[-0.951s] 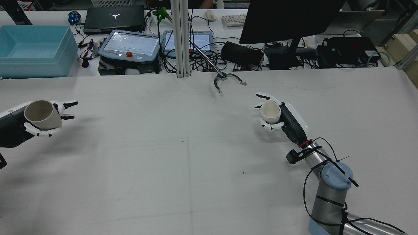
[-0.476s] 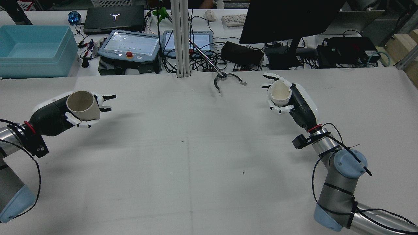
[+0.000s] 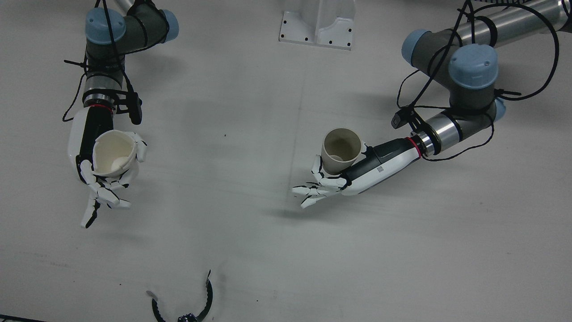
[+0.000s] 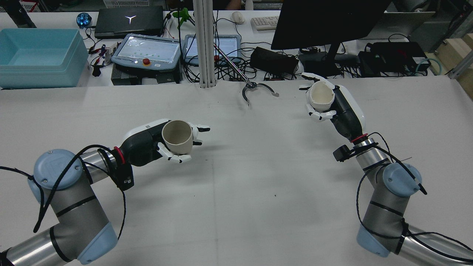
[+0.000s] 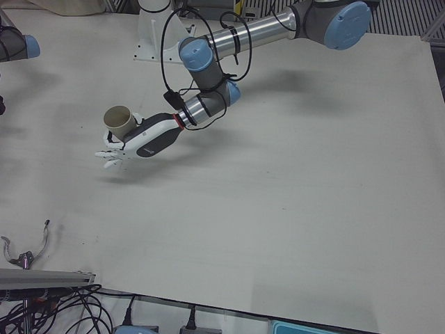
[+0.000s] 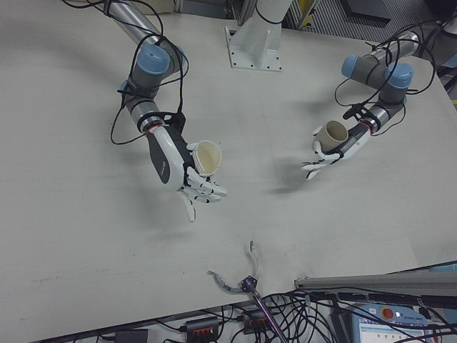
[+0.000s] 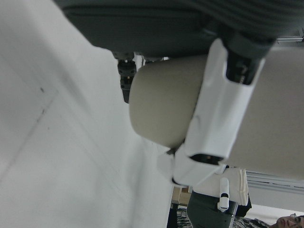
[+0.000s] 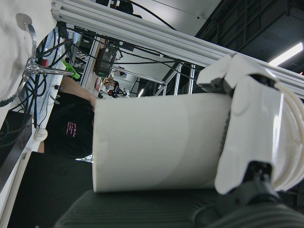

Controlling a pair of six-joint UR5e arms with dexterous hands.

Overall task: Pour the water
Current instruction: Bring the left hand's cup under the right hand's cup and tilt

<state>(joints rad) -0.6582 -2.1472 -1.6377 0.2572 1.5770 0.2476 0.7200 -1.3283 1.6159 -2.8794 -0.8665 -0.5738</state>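
Observation:
My left hand (image 4: 147, 145) is shut on a tan cup (image 4: 178, 137) and holds it above the table left of centre. In the front view the left hand (image 3: 357, 172) holds the tan cup (image 3: 342, 150) mouth up. My right hand (image 4: 342, 105) is shut on a white cup (image 4: 322, 96) near the table's far edge. It also shows in the front view (image 3: 89, 152) with the white cup (image 3: 114, 153) mouth up. The two cups are far apart. The left hand view shows the tan cup's wall (image 7: 161, 104); the right hand view shows the white cup's wall (image 8: 156, 142).
A metal claw tool (image 4: 255, 90) lies at the far middle edge of the table. A white post (image 4: 204, 44) stands left of it. Beyond the table are a blue bin (image 4: 37, 55), teach pendants (image 4: 147, 51), a monitor (image 4: 325, 22) and cables.
My left hand has swung right, toward the table's middle, with the tan cup. My right hand has moved toward the far edge with the white cup.

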